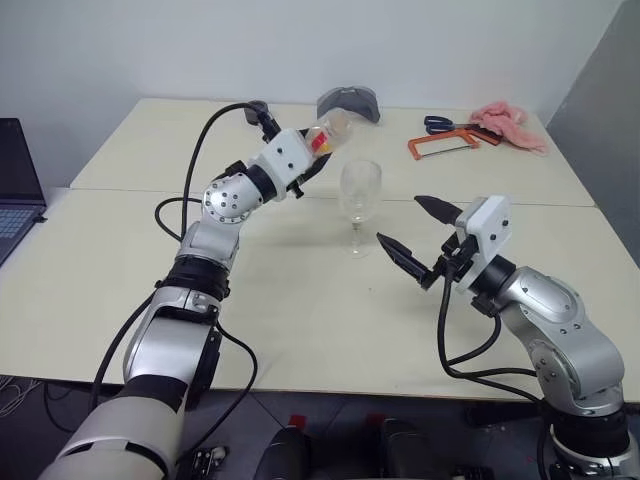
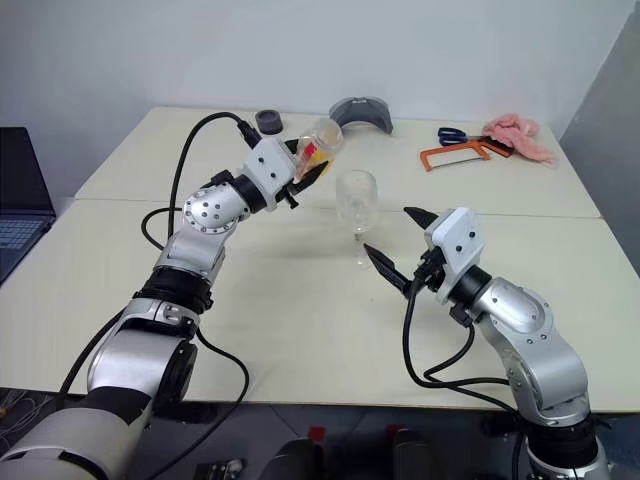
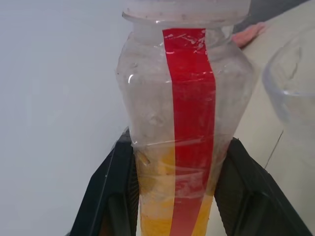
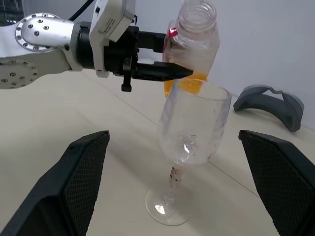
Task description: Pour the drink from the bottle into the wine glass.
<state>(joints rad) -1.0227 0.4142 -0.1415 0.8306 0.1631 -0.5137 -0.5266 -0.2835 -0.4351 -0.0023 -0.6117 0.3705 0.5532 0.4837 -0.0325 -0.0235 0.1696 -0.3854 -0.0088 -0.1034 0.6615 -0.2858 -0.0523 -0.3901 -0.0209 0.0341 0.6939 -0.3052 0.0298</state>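
Orange drink (image 3: 162, 211) sits low in the bottle (image 4: 193, 42), which the left gripper (image 1: 315, 160) clamps by its lower body, black fingers (image 3: 110, 196) pressed on either side. The bottle's neck looks uncapped, so the step in hand appears to be bringing the bottle over the wine glass (image 1: 359, 195) just ahead of the pour; nothing has yet reached the bowl, which looks empty. In the head view the bottle hangs off the desk (image 1: 300, 300) at about ten o'clock of the glass rim, near it but not touching, its mouth slanted up and toward the far side. The left arm stretches forward over the desk with the wrist bent inward toward the glass. Next, the mouth must probably come over the bowl and the wrist roll until the liquid runs toward the neck, slowly, since the glass stands free on a thin stem and a knock from the bottle could tip it. The right gripper (image 1: 420, 240) hovers at about four o'clock of the glass, jaws spread wide and holding nothing, aimed at the stem yet clear of it.
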